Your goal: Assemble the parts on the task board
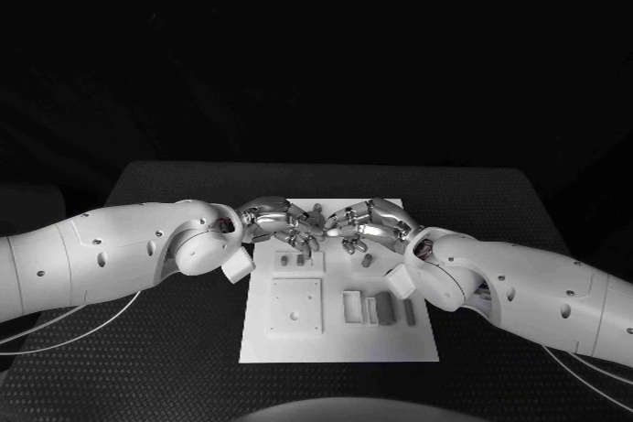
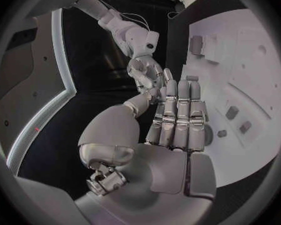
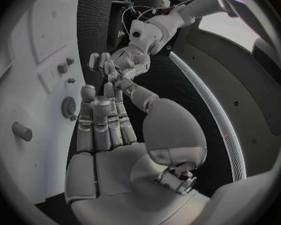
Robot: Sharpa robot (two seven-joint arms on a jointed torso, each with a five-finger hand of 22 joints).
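The head view looks steeply down from above and behind the arms onto the black table (image 1: 172, 349), far enough back to take in the whole task board (image 1: 339, 335). Each wrist view sits close behind its own palm, the left hand (image 2: 175, 120) and the right hand (image 3: 106, 122), looking along the fingers toward the other hand. All three share the board's far end, where the hands meet fingertip to fingertip
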